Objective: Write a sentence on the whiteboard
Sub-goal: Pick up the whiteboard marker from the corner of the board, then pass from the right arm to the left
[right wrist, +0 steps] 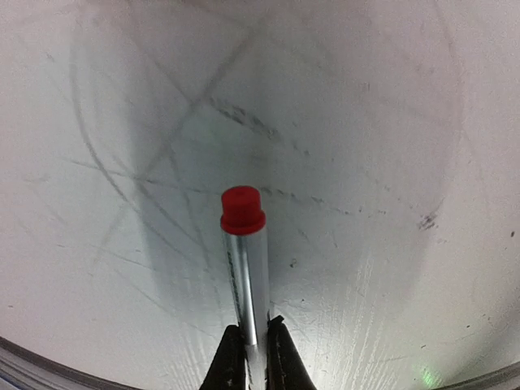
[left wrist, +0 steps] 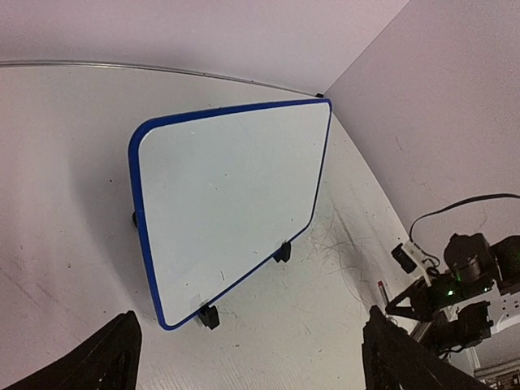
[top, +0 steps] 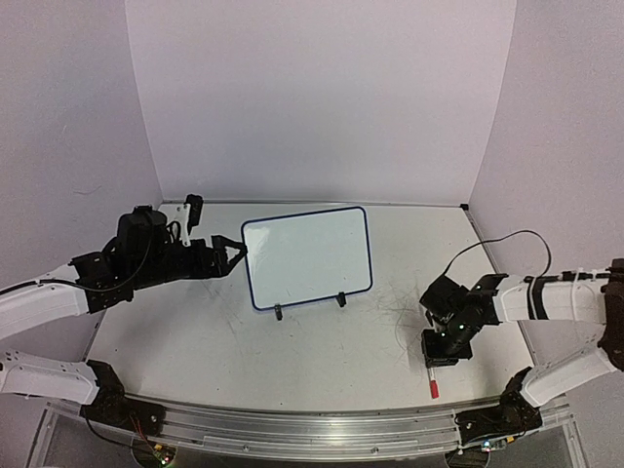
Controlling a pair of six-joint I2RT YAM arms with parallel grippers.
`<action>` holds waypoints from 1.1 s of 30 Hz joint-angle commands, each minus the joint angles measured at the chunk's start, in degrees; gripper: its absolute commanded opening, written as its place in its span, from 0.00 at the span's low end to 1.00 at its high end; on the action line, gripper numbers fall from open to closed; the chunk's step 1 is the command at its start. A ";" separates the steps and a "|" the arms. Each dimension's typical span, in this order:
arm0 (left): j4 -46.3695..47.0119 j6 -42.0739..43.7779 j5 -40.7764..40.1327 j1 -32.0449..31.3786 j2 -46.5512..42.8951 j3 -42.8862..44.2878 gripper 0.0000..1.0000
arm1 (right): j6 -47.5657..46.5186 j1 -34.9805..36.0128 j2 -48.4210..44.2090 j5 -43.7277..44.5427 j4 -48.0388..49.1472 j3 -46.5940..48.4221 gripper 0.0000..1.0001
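Observation:
The whiteboard stands tilted back on two black feet mid-table, blue-framed. Its face is blank, and no sentence shows on it. My left gripper is open just left of the board's left edge, one finger on each side of the view and nothing between them. Near the front right, my right gripper is shut on a silver marker with a red end. The marker points down and hangs low over the table.
Dark scribble marks cover the table between the board and the right arm. A black cable loops at the right. A metal rail runs along the front edge. Walls close the back and sides.

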 commanded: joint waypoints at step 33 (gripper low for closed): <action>38.54 4.62 34.83 -12.52 28.48 13.86 0.77 | 2.60 8.49 -7.74 -11.51 72.50 12.09 0.00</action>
